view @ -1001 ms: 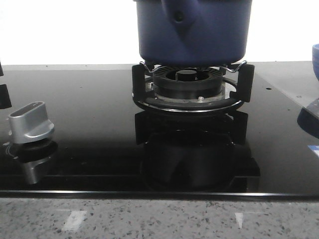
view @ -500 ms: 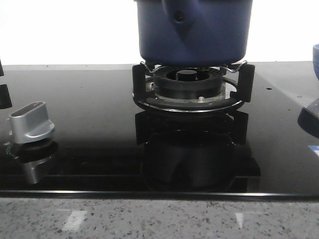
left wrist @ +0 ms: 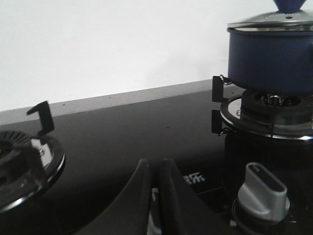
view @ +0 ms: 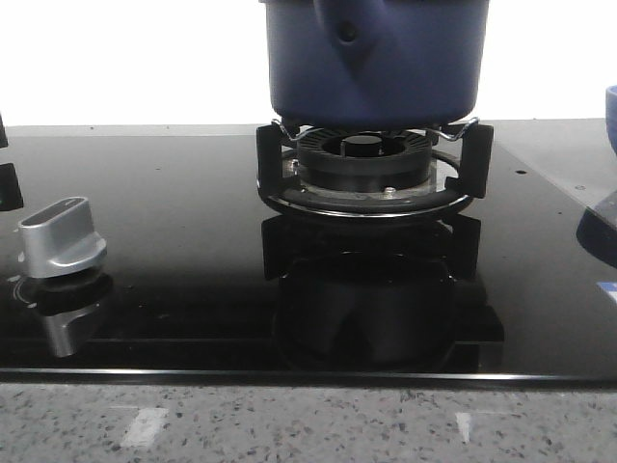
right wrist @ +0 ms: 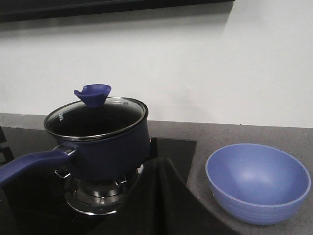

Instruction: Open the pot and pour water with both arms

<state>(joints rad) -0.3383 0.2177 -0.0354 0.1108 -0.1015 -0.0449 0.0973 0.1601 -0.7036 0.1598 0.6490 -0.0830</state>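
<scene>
A silver knob [view: 61,237] sits on the black glass hob [view: 174,241]; a blue bowl [right wrist: 257,182] rests beside it.

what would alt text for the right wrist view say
A dark navy-blue pot with a glass lid and blue knob sits on a gas burner, its long handle reaching sideways. A round blue bowl stands empty on the grey counter beside the hob.
</scene>
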